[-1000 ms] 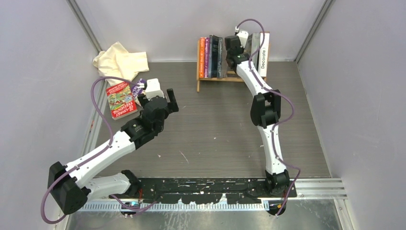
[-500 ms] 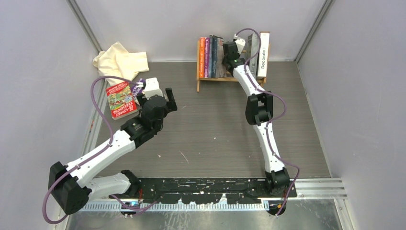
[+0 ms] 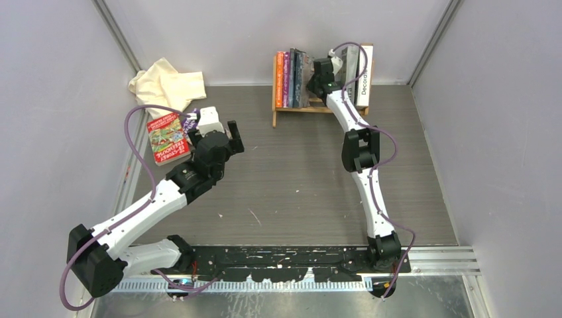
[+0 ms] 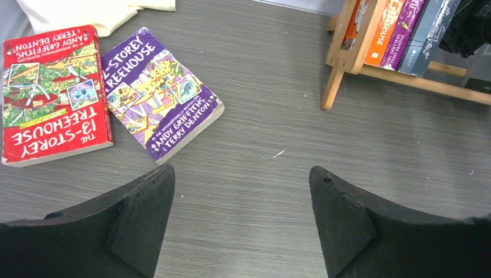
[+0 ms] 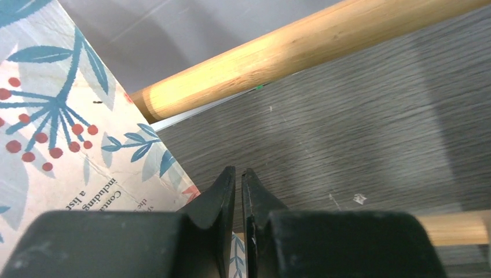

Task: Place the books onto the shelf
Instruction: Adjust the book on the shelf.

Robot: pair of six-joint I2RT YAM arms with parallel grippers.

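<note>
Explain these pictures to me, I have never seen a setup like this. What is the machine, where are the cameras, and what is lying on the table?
These are two robot arms bolted at the near edge of a table. The wide picture looks down from above and behind them. The other two pictures come from a camera on each wrist. Each arm ends in a two-finger end effector.

The left end effector is wide open and holds nothing. Near it, a red book and a purple book lie flat on the table. A cream cloth lies in the far left corner.

The right end effector is almost closed at the wooden shelf, right beside a leaf-patterned book. I cannot tell whether it is pinching that book. Several books already stand on the shelf.
</note>
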